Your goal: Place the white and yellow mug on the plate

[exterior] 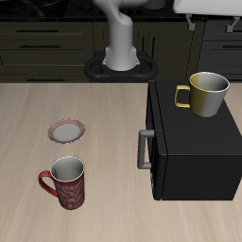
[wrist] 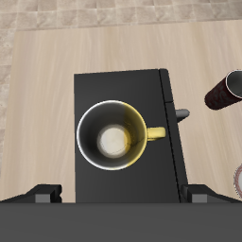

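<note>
The white and yellow mug (exterior: pixel 208 93) stands upright on top of a black box (exterior: pixel 194 142) at the table's side. In the wrist view I look straight down into the mug (wrist: pixel 112 142), with its pale inside and its yellow handle (wrist: pixel 156 133). My gripper (wrist: pixel 123 194) hangs well above the mug, open, its fingertips (wrist: pixel 43 194) wide apart with nothing between them. The plate (exterior: pixel 66 130), white with a reddish rim, lies flat on the table away from the box. Only a sliver of the plate (wrist: pixel 237 180) shows in the wrist view.
A dark red patterned mug (exterior: pixel 66 182) stands near the table's front edge, in front of the plate; it also shows in the wrist view (wrist: pixel 227 90). The black box has a grey handle (exterior: pixel 144 149) on the side facing the plate. The robot's base (exterior: pixel 121 64) is at the back.
</note>
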Robot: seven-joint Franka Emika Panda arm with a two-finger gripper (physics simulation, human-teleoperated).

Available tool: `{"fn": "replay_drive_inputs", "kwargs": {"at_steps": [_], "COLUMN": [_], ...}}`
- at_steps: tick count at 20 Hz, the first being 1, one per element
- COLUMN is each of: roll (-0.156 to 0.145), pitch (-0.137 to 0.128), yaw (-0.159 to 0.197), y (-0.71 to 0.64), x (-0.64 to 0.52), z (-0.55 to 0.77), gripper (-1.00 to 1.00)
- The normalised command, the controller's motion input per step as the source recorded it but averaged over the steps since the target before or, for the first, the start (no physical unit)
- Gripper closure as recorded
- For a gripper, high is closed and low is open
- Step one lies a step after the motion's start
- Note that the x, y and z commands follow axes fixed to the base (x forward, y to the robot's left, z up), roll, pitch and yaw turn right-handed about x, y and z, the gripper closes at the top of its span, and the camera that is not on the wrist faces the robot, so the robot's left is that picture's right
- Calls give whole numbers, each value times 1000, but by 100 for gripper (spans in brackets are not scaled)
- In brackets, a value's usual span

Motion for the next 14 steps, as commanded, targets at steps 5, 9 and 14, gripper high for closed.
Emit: {"fn": "replay_drive_inputs", "kwargs": {"at_steps": [5,9,14], "roll": [-27,3,0], "pitch": [33,36,31], "yaw": [1,0,0], "y": [236,219,104], "x": [412,280,145], "z": [-39,-153,-163], "gripper": [-100,-100,-100]}}
